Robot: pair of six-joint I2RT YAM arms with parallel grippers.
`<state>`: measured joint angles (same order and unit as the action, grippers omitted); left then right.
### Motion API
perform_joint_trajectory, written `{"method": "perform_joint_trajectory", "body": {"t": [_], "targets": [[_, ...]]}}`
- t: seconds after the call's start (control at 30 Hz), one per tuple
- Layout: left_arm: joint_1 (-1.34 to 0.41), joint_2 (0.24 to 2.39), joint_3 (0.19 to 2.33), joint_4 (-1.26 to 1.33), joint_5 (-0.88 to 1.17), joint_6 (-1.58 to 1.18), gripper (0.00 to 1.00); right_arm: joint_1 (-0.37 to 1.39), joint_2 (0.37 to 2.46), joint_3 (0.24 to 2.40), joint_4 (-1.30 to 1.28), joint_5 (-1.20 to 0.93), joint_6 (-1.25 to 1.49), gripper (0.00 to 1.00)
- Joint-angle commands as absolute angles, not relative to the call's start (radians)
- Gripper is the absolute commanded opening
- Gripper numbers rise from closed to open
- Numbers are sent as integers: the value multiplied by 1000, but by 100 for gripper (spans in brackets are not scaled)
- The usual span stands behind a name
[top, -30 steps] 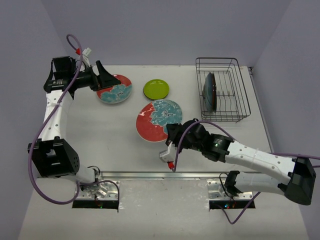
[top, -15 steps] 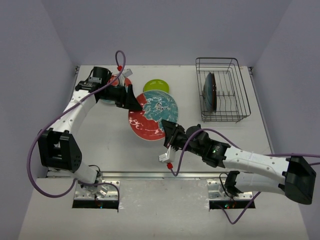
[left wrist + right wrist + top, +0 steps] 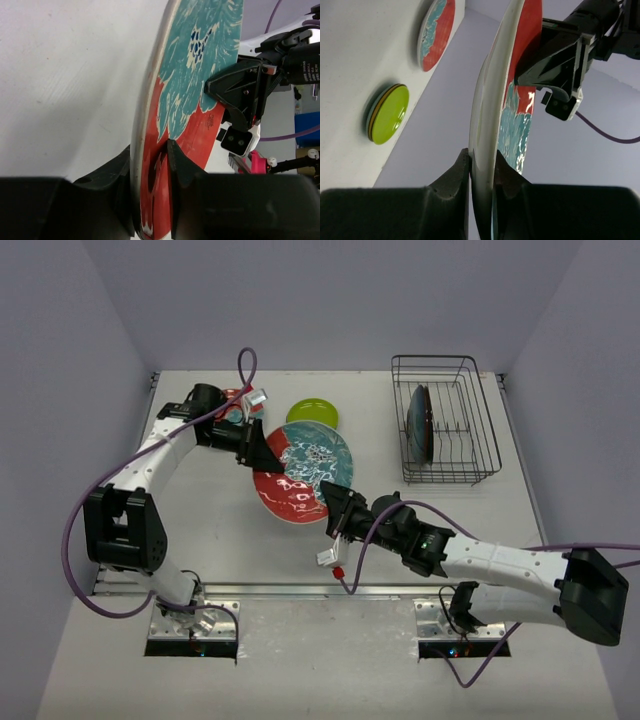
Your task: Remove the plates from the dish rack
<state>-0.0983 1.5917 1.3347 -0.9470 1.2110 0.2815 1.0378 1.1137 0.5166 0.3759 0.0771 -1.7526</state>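
Observation:
A large red plate with a teal pattern [image 3: 298,472] is held tilted above the table by both arms. My left gripper [image 3: 257,451] is shut on its upper left rim; in the left wrist view the plate [image 3: 200,75] sits between the left gripper's [image 3: 150,172] fingers. My right gripper [image 3: 336,508] is shut on the lower right rim; in the right wrist view the white plate edge [image 3: 492,120] runs up from the right gripper [image 3: 482,167]. The wire dish rack [image 3: 470,455] at the back right holds two upright plates, one teal and one dark brown-red.
A lime green plate [image 3: 313,411] [image 3: 387,115] lies flat behind the held plate. A smaller red and teal plate [image 3: 437,32] lies at the back left, mostly hidden under my left arm in the top view. Grey walls close the table's back and sides.
My left arm swung right from the small red plate to the large plate and its jaws closed on the rim. My right arm carried the large plate slightly left and back.

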Motion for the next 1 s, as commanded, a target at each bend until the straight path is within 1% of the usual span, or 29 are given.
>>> {"method": "perform_joint_trajectory", "body": {"t": [0.0, 0.07, 0.1, 0.13, 0.23, 0.33, 0.37, 0.4, 0.47, 0.5, 0.53, 0.6, 0.73, 0.83, 0.97], "targets": [[-105, 1597, 1336, -945, 1272, 335, 1, 1045, 1079, 566, 712, 83, -1794, 0], [-102, 1600, 1339, -946, 1283, 334, 0, 1046, 1084, 565, 710, 106, -1795, 3], [-101, 1600, 1339, -946, 1287, 332, 0, 1045, 1086, 565, 710, 116, -1795, 8], [-91, 1600, 1340, -942, 1292, 328, 0, 1046, 1085, 563, 707, 126, -1794, 17], [-5, 1615, 1359, -907, 1325, 284, 0, 1046, 1068, 568, 655, 168, -1766, 59], [153, 1666, 1423, -821, 1324, 176, 0, 1044, 1045, 560, 620, 214, -1720, 89], [187, 1681, 1440, -782, 1298, 137, 0, 1044, 1037, 557, 606, 228, -1711, 94], [217, 1693, 1451, -735, 1284, 88, 0, 1043, 1030, 554, 592, 242, -1701, 98], [280, 1717, 1440, -569, 1230, -107, 0, 1039, 1021, 545, 570, 281, -1676, 99], [309, 1726, 1438, -480, 1198, -160, 0, 1035, 1018, 538, 565, 306, -1669, 99], [322, 1747, 1443, -444, 1159, -199, 0, 1031, 1016, 533, 561, 321, -1656, 99], [342, 1803, 1489, -396, 1089, -232, 0, 1017, 1005, 542, 532, 359, -1602, 99], [348, 1913, 1541, -320, 1008, -296, 0, 986, 998, 642, 267, 457, -1372, 99], [353, 1985, 1592, -248, 987, -334, 0, 944, 999, 703, 145, 484, -1271, 99], [355, 2089, 1657, -200, 995, -395, 0, 904, 990, 727, 77, 506, -1201, 99]]}}
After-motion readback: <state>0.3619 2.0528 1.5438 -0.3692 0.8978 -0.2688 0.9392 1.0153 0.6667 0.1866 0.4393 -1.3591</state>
